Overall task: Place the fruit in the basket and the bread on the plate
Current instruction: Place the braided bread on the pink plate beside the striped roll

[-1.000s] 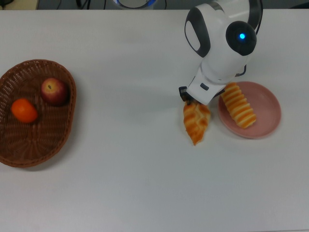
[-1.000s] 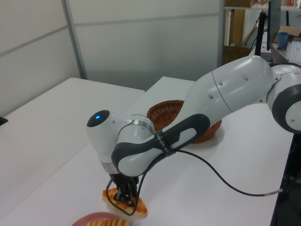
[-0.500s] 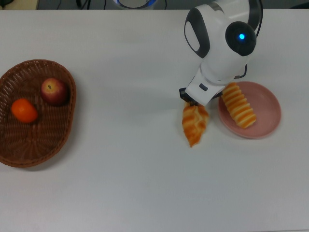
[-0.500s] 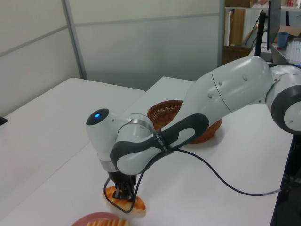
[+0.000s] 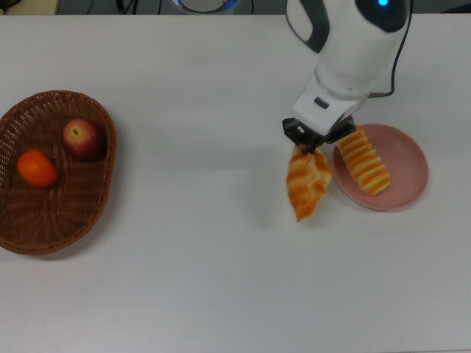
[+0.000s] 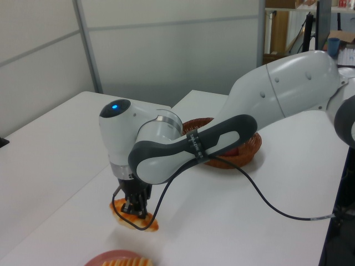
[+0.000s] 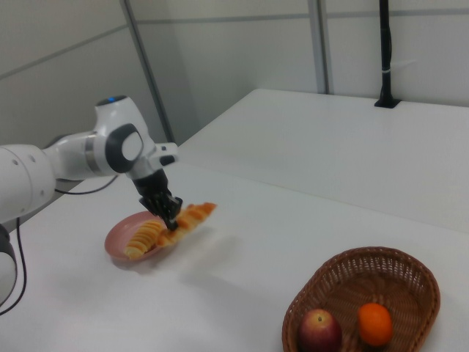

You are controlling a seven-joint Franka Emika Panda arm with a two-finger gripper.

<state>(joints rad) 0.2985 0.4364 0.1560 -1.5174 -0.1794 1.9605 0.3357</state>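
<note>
My gripper [image 5: 313, 144] is shut on the top end of the twisted glazed pastry [image 5: 307, 185], which hangs tilted above the table just left of the pink plate [image 5: 409, 157] in the top view. The striped spiral roll [image 5: 363, 160] lies on that plate. In the right view the gripper [image 7: 170, 213] holds the pastry [image 7: 192, 218] in the air beside the plate [image 7: 113, 238], with its shadow on the table below. The wicker basket [image 5: 59, 213] at the top view's left holds the red apple [image 5: 82, 138] and the orange mandarin [image 5: 37, 168].
The white table [image 5: 199, 279] stretches between basket and plate. The arm's black cable [image 6: 260, 205] loops over the table in the left view. The basket [image 6: 244, 156] shows partly behind the arm there, and the plate's rim [image 6: 108, 259] at the bottom edge.
The gripper has risen with the pastry, lifting it off the table and carrying it slightly toward the plate. The fruit and the roll have not moved.
</note>
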